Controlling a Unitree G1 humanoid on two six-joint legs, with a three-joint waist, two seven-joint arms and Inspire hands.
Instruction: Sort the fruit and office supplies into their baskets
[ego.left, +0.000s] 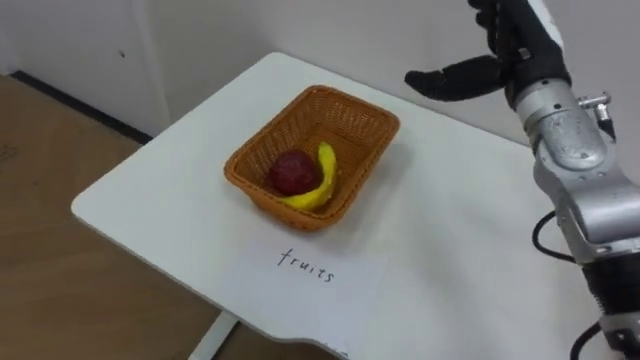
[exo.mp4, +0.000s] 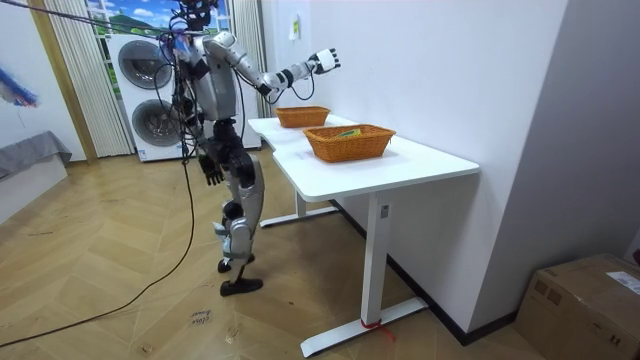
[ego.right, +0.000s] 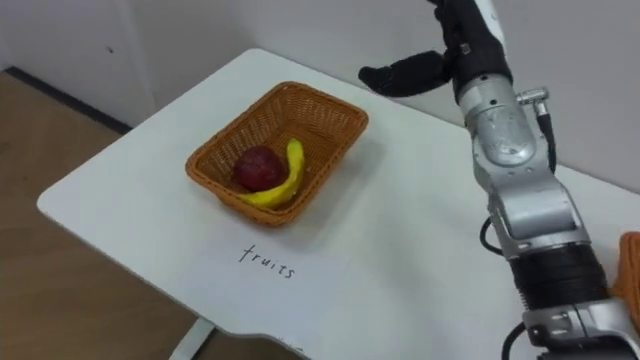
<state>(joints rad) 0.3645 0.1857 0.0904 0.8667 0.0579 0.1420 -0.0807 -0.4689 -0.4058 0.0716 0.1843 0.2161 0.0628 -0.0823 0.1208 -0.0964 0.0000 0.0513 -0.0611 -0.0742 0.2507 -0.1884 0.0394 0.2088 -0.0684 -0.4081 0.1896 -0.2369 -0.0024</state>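
Right hand (ego.left: 505, 55) hovers open and empty above the table's (ego.left: 450, 250) far side, just beyond the basket (ego.left: 340, 115); left hand (exo.mp4: 212, 168) hangs at the robot's side.
Apple (ego.left: 292, 172) and banana (ego.left: 325, 180) lie touching in the basket. The apple looks firm and smooth, best cupped whole; the banana is probably softer and easily bruised, best taken mid-length.

This looks like a lived-in home with a laundry corner. A stack of two white front-loading washing machines (exo.mp4: 152, 120) stands against the back wall beside long beige pleated curtains (exo.mp4: 72, 90). The floor is brown wooden herringbone parquet (exo.mp4: 110, 260), and the walls are plain white. A white flat-topped counter on metal legs (exo.mp4: 420, 165) carries brown woven wicker baskets (exo.mp4: 349, 143). A brown cardboard box (exo.mp4: 585, 300) sits on the floor by the wall.
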